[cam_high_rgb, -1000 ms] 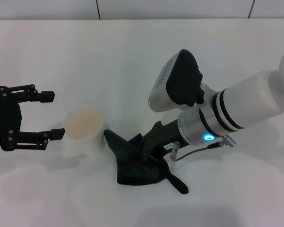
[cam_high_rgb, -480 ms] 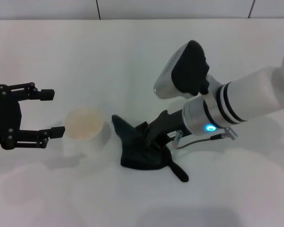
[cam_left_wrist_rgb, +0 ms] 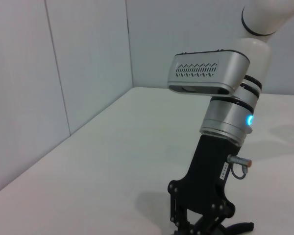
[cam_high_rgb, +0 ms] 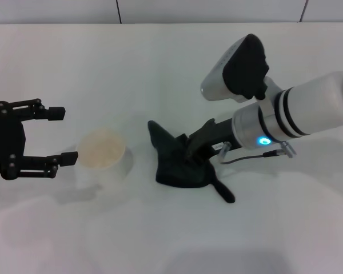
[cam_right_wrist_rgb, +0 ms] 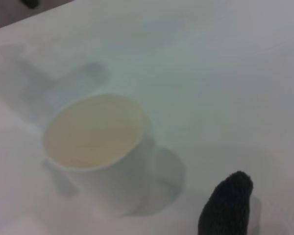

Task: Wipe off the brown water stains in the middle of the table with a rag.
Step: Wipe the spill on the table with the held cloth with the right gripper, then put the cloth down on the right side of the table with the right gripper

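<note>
The rag (cam_high_rgb: 180, 165), a dark crumpled cloth with a pointed corner and a thin tail, lies on the white table (cam_high_rgb: 160, 68) right of centre. My right gripper (cam_high_rgb: 193, 153) presses down into its middle, shut on the rag, with the white forearm reaching in from the right. One dark corner of the rag (cam_right_wrist_rgb: 228, 205) shows in the right wrist view. The left wrist view shows the right gripper (cam_left_wrist_rgb: 201, 224) low on the table. My left gripper (cam_high_rgb: 63, 137) hovers open at the far left. No brown water stains show in any view.
A white paper cup (cam_high_rgb: 103, 155) with a pale beige inside stands just right of the left gripper and left of the rag; the cup (cam_right_wrist_rgb: 95, 147) also shows left of centre in the right wrist view. Grey wall panels (cam_left_wrist_rgb: 63, 73) bound the table's far side.
My right gripper has dragged the rag rightward and a little farther back, away from the cup. The left gripper and the cup have not moved.
</note>
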Available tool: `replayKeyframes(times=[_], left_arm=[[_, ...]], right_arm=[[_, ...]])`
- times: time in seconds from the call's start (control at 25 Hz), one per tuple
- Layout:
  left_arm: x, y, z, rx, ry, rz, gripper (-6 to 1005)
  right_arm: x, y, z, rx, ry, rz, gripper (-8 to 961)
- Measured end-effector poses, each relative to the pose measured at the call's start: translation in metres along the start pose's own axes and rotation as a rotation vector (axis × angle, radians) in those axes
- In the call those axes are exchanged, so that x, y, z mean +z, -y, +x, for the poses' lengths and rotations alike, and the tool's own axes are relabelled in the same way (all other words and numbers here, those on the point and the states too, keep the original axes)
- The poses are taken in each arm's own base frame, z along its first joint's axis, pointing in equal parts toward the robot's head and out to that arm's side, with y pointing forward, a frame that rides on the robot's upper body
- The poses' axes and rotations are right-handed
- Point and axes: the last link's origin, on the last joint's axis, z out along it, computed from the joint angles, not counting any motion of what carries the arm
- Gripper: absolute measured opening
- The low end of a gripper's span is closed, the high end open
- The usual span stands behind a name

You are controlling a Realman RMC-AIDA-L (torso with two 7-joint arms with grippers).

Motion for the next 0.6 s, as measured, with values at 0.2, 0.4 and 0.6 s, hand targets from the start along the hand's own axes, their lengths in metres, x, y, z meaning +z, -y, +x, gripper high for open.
replayKeyframes(times=[0.2, 0.4, 0.6], left_arm=[[0.000, 0.001, 0.000, 0.000, 0.001, 0.007, 846], [0.000, 0.001, 0.000, 0.000, 0.001, 0.008, 846], [0.000, 0.001, 0.000, 0.007, 0.002, 0.010, 846]], right_arm=[[-0.004, 0.008, 0.002, 0.022, 0.008, 0.023, 167], [-0.008, 0.015, 0.008, 0.058, 0.018, 0.038, 173], [-0.015, 0.016, 0.016, 0.078, 0.028, 0.035, 179]])
